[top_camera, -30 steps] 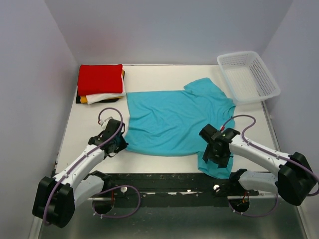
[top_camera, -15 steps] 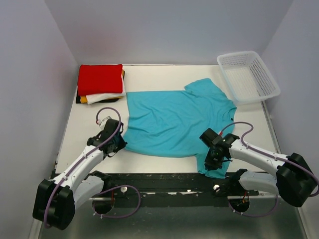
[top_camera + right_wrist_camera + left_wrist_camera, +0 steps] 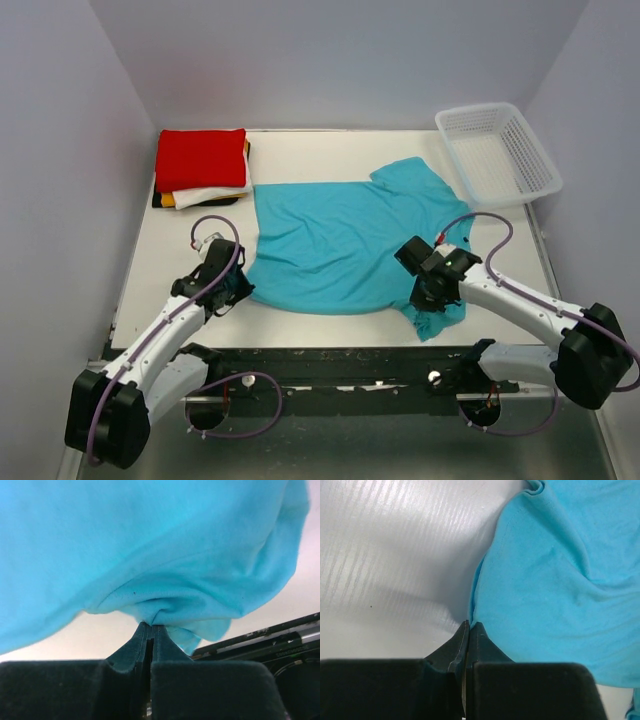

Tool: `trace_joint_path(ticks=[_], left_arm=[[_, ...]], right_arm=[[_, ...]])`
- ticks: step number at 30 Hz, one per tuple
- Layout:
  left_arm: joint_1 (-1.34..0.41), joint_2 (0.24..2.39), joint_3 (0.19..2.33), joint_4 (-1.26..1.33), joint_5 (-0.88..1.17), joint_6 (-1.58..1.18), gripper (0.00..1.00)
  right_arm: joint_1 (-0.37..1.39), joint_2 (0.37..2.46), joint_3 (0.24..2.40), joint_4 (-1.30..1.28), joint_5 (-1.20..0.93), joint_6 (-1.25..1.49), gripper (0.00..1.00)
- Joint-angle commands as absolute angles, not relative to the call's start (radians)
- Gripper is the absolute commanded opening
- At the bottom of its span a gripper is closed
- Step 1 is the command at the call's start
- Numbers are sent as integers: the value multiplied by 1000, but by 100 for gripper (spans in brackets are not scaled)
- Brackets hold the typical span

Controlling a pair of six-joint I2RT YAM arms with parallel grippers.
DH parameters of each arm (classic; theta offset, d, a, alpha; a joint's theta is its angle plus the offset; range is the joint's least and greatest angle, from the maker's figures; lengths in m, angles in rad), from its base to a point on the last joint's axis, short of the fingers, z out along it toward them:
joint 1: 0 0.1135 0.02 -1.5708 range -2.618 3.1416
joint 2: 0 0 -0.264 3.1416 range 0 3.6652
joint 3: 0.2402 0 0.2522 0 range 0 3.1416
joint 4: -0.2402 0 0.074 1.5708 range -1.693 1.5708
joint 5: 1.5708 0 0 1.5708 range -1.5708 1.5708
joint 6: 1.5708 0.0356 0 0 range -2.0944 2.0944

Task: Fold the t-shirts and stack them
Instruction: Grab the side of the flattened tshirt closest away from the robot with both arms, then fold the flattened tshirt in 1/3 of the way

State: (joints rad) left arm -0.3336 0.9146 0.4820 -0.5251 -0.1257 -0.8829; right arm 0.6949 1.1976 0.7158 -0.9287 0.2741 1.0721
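Turquoise t-shirt lies spread on the bench, just left of the white basket and nearer to the arms than it. One sleeve reaches almost to the basket's near corner. The folded t-shirts, red on top, are stacked far to the left of the basket. The right end effector is fully closed and pinches a bunched piece of cloth at the shirt corner in front of the basket, close to the front edge of the bench. The left end effector is closed too, with its tips at the hem on the side far from the basket. Whether cloth is between them I cannot tell.

The step in hand seems to be the first fold. To do it well, I think both corners should rise together and travel at the same speed, so that the hem lands straight. The right corner is near the front edge, so lifting before pulling is safer. Free bench shows behind the shirt, left of the basket, and the sleeve should not catch on the basket.
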Motion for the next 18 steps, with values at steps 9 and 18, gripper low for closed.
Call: trace_joint_path(ticks=[9, 18], left_arm=[[-322, 916, 555, -517, -81, -888, 0], [-265, 1036, 646, -492, -59, -900, 0]], right_arm=[[697, 1329, 979, -1040, 586, 882, 1], [639, 1413, 1097, -862, 629, 646, 1]])
